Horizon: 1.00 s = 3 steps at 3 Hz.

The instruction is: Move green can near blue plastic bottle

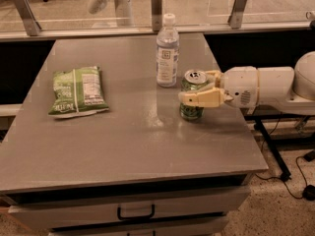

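Note:
The green can stands upright on the grey table, just right of and a little in front of the blue plastic bottle. The bottle is upright, clear, with a white cap and a pale label. My gripper reaches in from the right at can height. Its cream fingers sit on both sides of the can, the near one pressed across its front. The can's silver top with pull tab shows above the fingers. A small gap separates can and bottle.
A flat green chip bag lies at the table's left. A glass-panelled rail with metal posts runs behind the table. The table's right edge is close under my arm. A drawer handle is below the front edge.

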Each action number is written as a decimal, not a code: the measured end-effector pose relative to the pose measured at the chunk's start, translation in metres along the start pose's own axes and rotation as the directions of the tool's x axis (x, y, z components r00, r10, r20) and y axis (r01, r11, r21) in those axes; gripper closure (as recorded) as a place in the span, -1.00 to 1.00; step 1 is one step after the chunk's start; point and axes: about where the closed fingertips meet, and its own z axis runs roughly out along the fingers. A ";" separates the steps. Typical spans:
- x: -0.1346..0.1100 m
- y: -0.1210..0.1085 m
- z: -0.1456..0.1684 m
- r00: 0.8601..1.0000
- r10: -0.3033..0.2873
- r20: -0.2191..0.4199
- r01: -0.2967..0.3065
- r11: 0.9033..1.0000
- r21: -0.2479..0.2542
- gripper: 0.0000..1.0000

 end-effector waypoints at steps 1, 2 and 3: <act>-0.001 -0.028 -0.023 0.997 0.054 0.050 -0.058 0.995 0.087 1.00; -0.008 -0.050 -0.035 0.994 0.085 0.072 -0.094 0.985 0.141 1.00; -0.019 -0.065 -0.035 0.993 0.086 0.078 -0.098 0.981 0.168 1.00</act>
